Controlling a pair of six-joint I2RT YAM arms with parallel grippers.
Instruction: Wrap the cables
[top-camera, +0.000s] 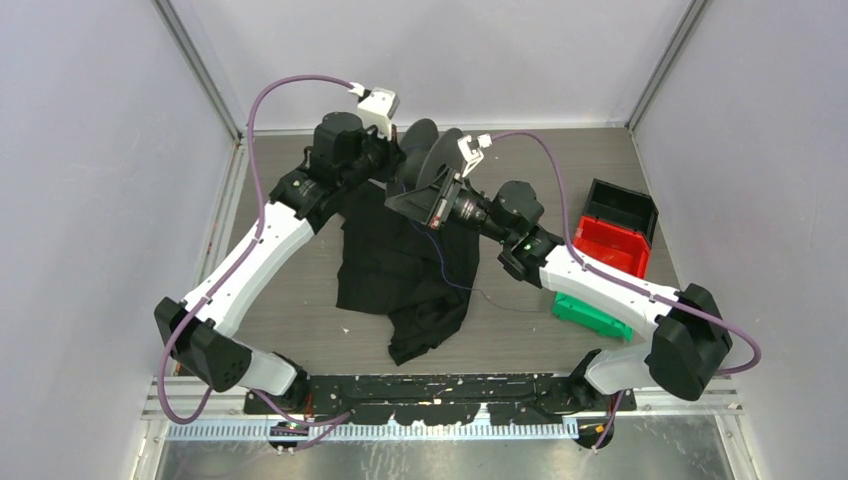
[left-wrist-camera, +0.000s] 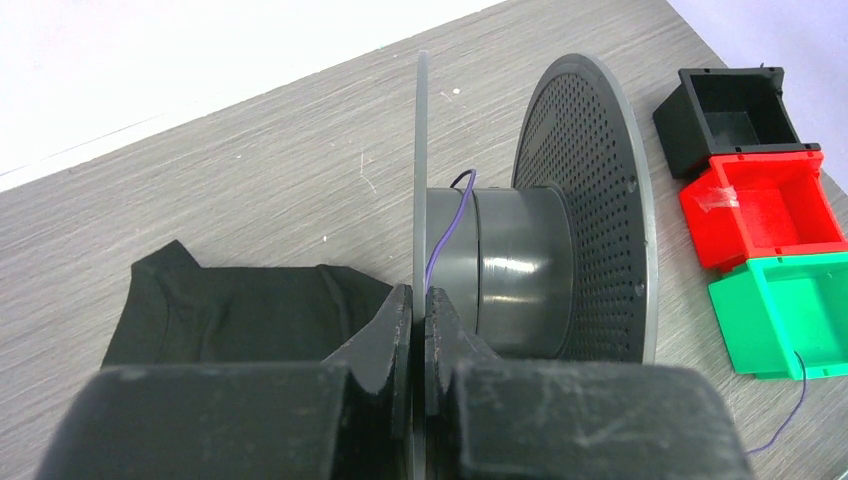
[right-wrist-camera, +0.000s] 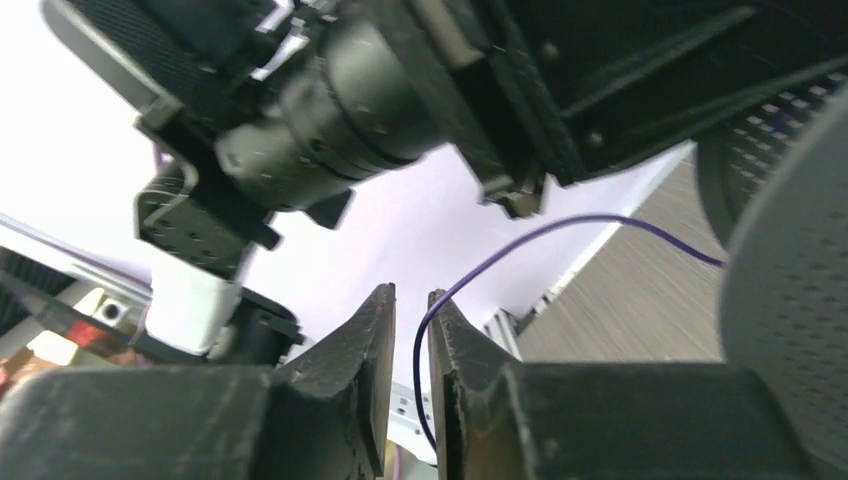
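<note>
A grey spool (top-camera: 432, 160) is held up in the air above the back of the table, over a black cloth. My left gripper (left-wrist-camera: 420, 295) is shut on its thin near flange (left-wrist-camera: 421, 150); from above the left gripper (top-camera: 392, 160) meets the spool from the left. The cable (left-wrist-camera: 445, 225), a thin purple wire, climbs over the hub (left-wrist-camera: 520, 270). My right gripper (right-wrist-camera: 411, 295) is open by a narrow gap, and the cable (right-wrist-camera: 520, 245) runs loosely through it along the right finger, then arcs to the spool (right-wrist-camera: 790, 300). From above, the right gripper (top-camera: 412, 203) sits in front of the spool, and cable (top-camera: 445, 265) trails across the cloth.
The black cloth (top-camera: 400, 270) covers the middle of the table. Black (top-camera: 620, 205), red (top-camera: 612, 245) and green (top-camera: 590, 312) bins stand in a row at the right. A loose end of wire (left-wrist-camera: 790, 420) lies by the green bin (left-wrist-camera: 790, 310). Walls enclose three sides.
</note>
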